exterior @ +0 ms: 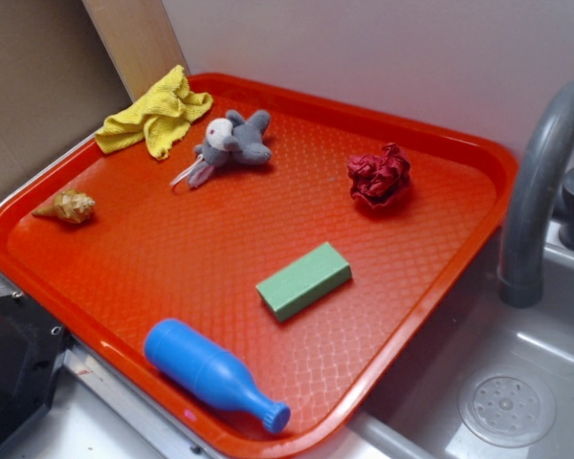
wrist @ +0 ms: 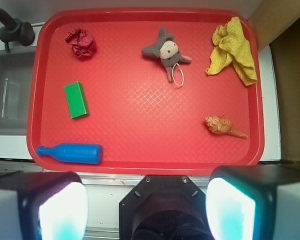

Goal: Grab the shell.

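Shell [wrist: 224, 125] lying on red tray [wrist: 140, 115], untouched | end effector [wrist: 146, 207] spread wide, empty, high above tray

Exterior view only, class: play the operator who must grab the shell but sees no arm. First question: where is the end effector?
Observer: The wrist view shows the end effector outside the tray's near rim, open, with nothing between its fingers.
Operator: How does the shell lie from there?
Observer: The shell lies ahead, roughly in line with the finger on that picture's right, its pointed tip toward the tray's right rim.
Operator: Anything in the way?
Observer: Between that finger and the shell there is only the rim and bare tray; the plush toy and yellow cloth lie farther off.
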Controlling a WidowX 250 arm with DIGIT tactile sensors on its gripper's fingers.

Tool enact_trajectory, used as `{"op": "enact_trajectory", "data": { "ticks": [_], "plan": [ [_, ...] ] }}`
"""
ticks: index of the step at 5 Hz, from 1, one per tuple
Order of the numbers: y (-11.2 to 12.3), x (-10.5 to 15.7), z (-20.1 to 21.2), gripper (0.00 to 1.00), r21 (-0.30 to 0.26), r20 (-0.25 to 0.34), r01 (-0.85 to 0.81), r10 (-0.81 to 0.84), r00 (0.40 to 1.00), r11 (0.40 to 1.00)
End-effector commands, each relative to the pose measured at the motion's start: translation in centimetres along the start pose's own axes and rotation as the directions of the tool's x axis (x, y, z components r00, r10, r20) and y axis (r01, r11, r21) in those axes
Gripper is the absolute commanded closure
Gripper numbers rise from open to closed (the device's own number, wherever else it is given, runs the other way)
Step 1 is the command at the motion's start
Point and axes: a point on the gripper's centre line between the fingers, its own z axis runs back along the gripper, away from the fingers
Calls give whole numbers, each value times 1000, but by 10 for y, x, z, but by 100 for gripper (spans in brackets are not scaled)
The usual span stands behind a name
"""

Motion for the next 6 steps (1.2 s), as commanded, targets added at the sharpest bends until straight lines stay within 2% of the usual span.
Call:
{"op": "enact_trajectory", "data": {
  "ticks": [1, 2, 3, 4, 5, 6],
  "plan": [
    [0, 0, 0, 0, 0, 0, 0, 0, 1000, 1000],
    [17, 15, -4, 0, 56, 42, 93, -95, 995, 994],
    [40, 43, -14, 0, 101, 66, 321, -328, 942, 942],
    [63, 64, -33, 0, 204, -50, 528, -530, 847, 824],
    [83, 72, -63, 0, 154, -235, 753, -716, 657, 640],
    [91, 61, -101, 0, 86, -422, 878, -781, 460, 470]
  ]
}}
